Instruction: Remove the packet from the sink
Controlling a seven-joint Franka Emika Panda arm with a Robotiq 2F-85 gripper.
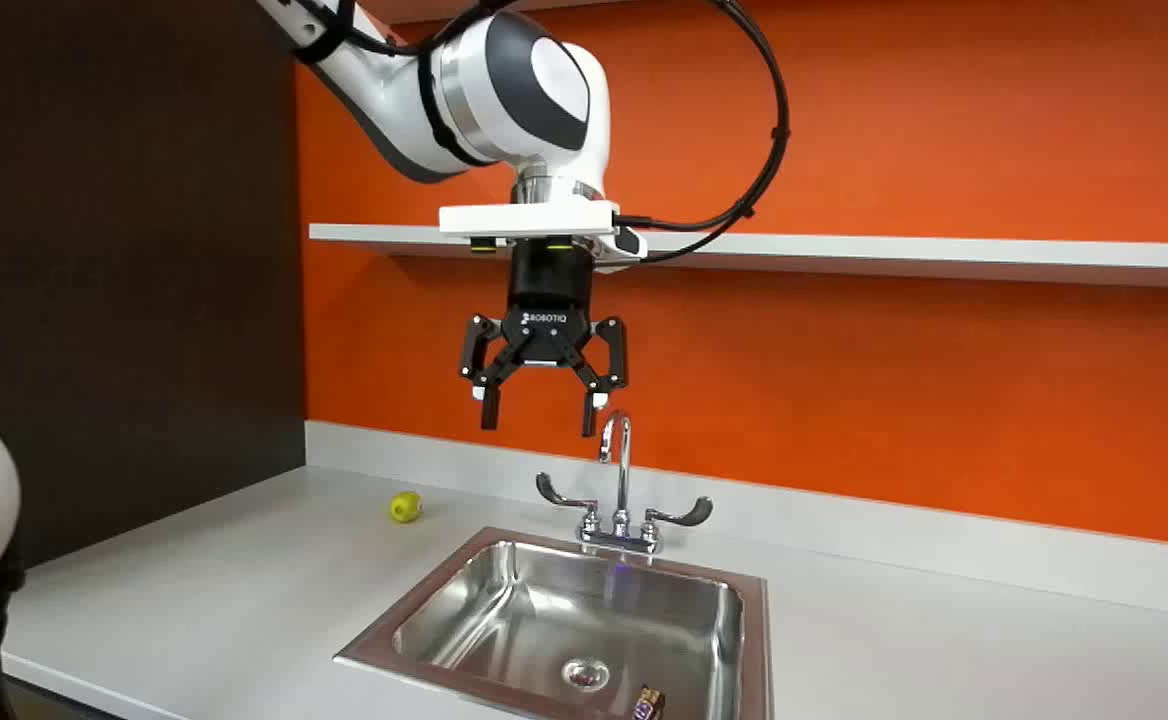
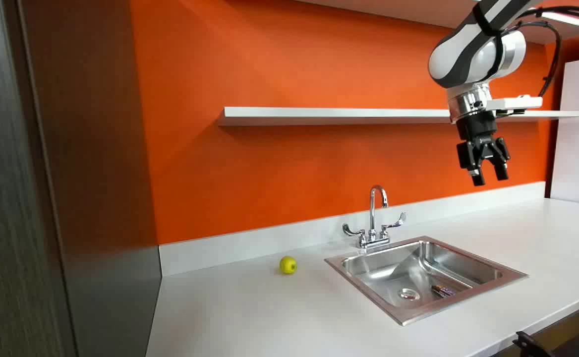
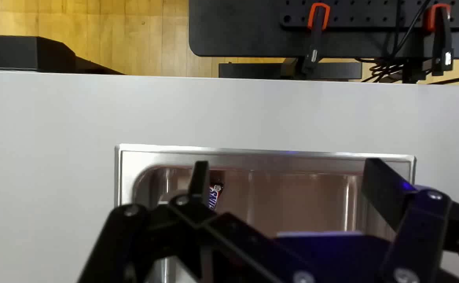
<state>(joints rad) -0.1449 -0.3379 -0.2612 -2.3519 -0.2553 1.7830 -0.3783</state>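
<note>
An orange wall [image 1: 944, 400] is standing at the back, and a pale countertop [image 2: 245, 312] is running along it. A long white shelf [image 2: 336, 113] is crossing the wall. The white and dark-grey Franka arm [image 1: 524, 95] is reaching in from above. A stainless-steel sink [image 1: 756, 640] is sitting in the countertop, its flat rim framing a rectangular basin. The black Robotiq gripper [image 1: 539, 428] is hanging in the air, pointing downward; its two fingers [image 1: 490, 410] are standing wide apart, in a released state. At the back of the sink, a chrome two-handled faucet [image 1: 623, 480] is rising. A yellow-green ball [image 2: 288, 265] is resting on the countertop, beside the sink but not touching it. In the bottom of the basin, a round drain [image 2: 409, 294] is showing. The Snickers packet [image 3: 215, 196] is lying on this bottom, near the drain, toward the front wall of the basin. It is showing a narrow, longish form and a dark brown wrapper, which is carrying blue and white lettering with a little red. In the wrist view, the gripper is partly covering it.
</note>
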